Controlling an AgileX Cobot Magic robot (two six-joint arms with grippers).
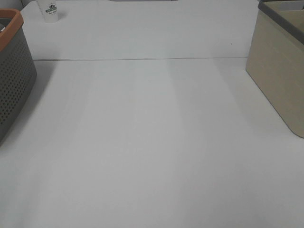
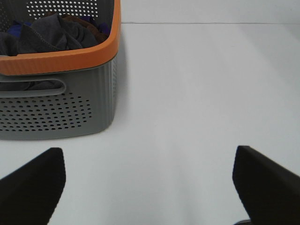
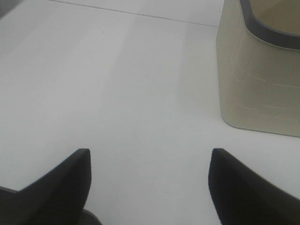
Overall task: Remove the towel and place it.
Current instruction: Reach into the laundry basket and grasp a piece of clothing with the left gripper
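Charcoal towel (image 2: pixel 49 32) crumpled inside grey perforated basket (image 2: pixel 56 110) with orange rim, at left edge of counter (image 1: pixel 152 142), among other cloths (image 2: pixel 84 23); left gripper (image 2: pixel 149 185) near basket, jaws spread wide, empty; right gripper (image 3: pixel 149 180) likewise spread, empty, near beige bin (image 3: pixel 258 84) at right edge; white cup (image 1: pixel 50 10) at far left corner.

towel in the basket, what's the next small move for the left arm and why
Probably lift the left jaws toward the basket: they stand wide open over the table, short of it, and the dark towel lies bunched inside among other cloths.
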